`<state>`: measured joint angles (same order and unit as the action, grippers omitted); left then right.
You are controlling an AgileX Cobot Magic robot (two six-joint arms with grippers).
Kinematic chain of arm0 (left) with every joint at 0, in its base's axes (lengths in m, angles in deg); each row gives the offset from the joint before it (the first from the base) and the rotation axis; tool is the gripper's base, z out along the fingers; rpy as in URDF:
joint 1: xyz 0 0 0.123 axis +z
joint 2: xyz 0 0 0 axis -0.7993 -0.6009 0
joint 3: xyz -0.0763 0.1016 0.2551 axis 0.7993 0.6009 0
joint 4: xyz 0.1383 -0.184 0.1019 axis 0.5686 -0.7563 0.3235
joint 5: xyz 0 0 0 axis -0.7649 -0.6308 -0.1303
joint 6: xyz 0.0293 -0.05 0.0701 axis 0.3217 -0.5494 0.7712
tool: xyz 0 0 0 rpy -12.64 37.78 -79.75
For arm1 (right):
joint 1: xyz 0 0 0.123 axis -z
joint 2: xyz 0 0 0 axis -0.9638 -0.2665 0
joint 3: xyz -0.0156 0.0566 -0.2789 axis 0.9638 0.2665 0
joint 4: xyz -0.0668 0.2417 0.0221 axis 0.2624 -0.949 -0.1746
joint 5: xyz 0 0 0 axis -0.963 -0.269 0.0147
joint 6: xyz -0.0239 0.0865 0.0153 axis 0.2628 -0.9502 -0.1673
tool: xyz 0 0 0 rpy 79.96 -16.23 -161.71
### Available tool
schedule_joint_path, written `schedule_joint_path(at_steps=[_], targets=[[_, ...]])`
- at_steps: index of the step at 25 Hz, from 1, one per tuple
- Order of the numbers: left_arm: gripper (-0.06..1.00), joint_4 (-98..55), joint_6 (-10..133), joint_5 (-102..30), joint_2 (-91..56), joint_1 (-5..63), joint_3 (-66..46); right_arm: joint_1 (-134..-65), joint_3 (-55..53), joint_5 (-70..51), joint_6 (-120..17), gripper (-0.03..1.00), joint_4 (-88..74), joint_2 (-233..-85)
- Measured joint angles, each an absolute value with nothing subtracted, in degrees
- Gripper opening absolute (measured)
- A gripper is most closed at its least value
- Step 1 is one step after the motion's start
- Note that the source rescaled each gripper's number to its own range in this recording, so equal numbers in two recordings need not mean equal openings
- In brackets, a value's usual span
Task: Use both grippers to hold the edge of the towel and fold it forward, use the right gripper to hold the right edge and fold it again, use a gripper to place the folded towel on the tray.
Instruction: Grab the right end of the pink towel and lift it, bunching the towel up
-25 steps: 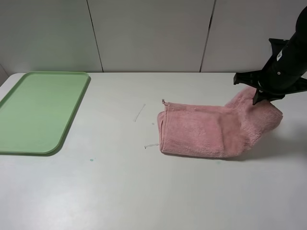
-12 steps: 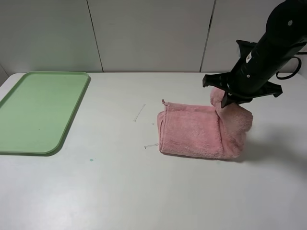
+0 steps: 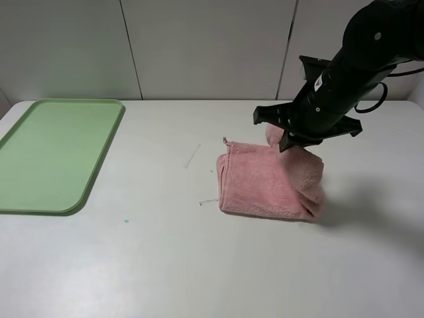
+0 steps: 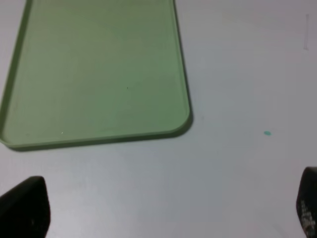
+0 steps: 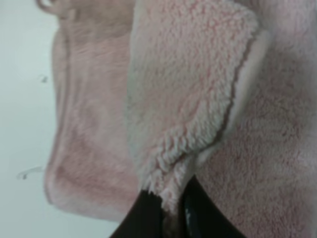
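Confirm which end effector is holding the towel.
The right end effector, shut on the lifted edge of the pink towel. The left end effector hangs open near the green tray, holding nothing.

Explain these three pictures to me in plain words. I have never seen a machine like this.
This is a robot with two black arms, each ending in a pincer. The wide picture comes from a camera mounted high above the white table. The other two come from small cameras on the arms' wrists, each looking past its own pincer. On the table lie a green tray and a pink towel that looks folded double. The right pincer is shut on the towel's right edge and holds it lifted over the rest of the cloth; its wrist view shows that pinch close up. The left pincer is open, holds nothing, and hangs near a corner of the tray, outside the wide view.
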<state>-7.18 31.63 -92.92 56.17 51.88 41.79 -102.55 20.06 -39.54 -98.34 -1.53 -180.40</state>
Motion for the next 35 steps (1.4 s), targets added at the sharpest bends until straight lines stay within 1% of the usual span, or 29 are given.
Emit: schedule_joint_path(at_steps=[16, 28, 35], targets=[[1.00, -7.2, 31.6, -92.9, 56.2, 51.9, 41.8, -108.3, 20.1, -32.4, -99.4, 0.04, -3.5, -184.1], [1.00, -7.2, 31.6, -92.9, 56.2, 51.9, 41.8, -109.1, 20.1, -28.2, -99.4, 0.04, -4.5, -190.0], [1.00, -7.2, 31.6, -92.9, 56.2, 51.9, 41.8, -109.1, 20.1, -27.7, -99.1, 0.04, -4.5, -190.4]])
